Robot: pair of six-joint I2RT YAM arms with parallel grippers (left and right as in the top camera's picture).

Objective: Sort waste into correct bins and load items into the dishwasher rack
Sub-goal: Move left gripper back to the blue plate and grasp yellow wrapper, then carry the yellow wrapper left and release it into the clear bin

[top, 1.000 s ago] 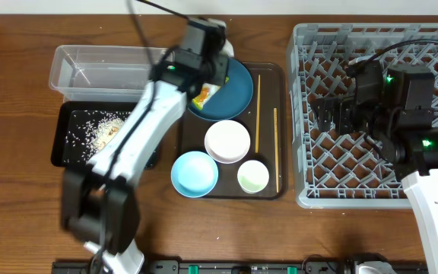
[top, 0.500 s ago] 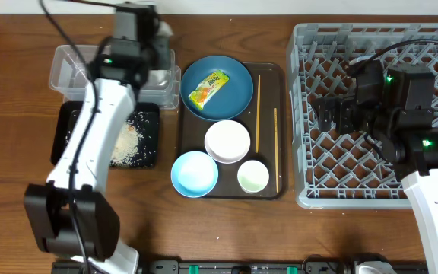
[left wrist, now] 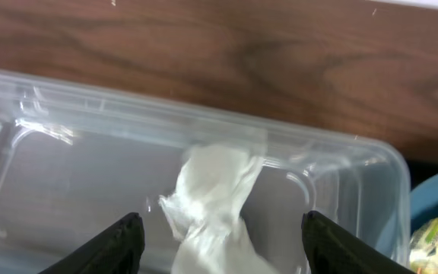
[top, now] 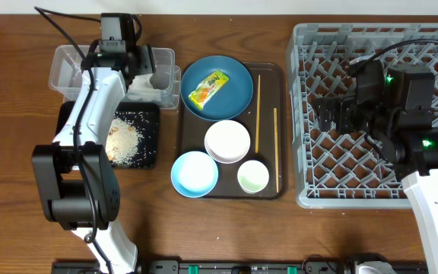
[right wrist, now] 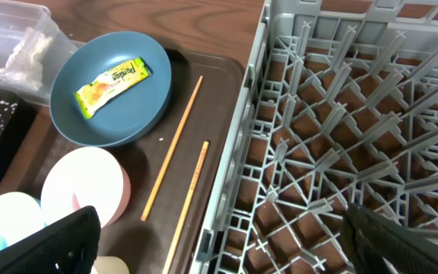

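Observation:
My left gripper [top: 139, 67] hangs open over the right end of the clear tub [top: 74, 68]. The crumpled white tissue [left wrist: 213, 199] lies loose between its fingers [left wrist: 119, 245], touching neither. Rice scraps [top: 124, 138] lie in the black tray [top: 70, 156]. The yellow-green wrapper [top: 209, 87] rests on the dark blue plate [top: 238, 97]. Below it sit a white bowl [top: 227, 141], a light blue bowl [top: 195, 173] and a green cup [top: 253, 176]. Two chopsticks [top: 258, 113] lie beside them. My right gripper [right wrist: 223, 251] is open and holds nothing, above the left edge of the grey rack [top: 371, 46].
The plate, bowls, cup and chopsticks all sit on a dark brown serving tray [top: 278, 76] between the bins and the rack. The tub and black tray lie long side to long side at the left. Bare wooden table [top: 14, 190] lies in front and to the far left.
The left arm swung left from over the plate to the clear tub, then its jaws opened and let go of the tissue. The right arm has not moved.

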